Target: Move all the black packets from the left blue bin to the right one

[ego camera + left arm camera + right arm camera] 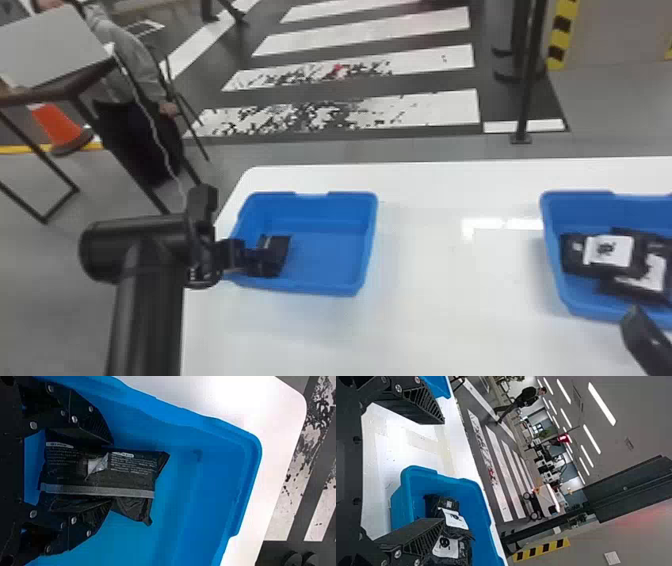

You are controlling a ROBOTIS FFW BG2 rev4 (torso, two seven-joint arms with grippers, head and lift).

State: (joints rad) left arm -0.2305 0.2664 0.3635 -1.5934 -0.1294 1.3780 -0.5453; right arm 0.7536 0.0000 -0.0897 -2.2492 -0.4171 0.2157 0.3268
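My left gripper (256,259) is down in the left blue bin (320,288), fingers closing on a black packet (130,477) that pokes out past the tips. Right gripper (645,336) near the right blue bin (595,314), fingers wide apart; more black packets (637,265) lie in that bin, just beyond it.

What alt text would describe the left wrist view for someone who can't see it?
The left hand is closing on a black packet with a grey stripe between its fingers, in or just above the left blue bin on a white table.
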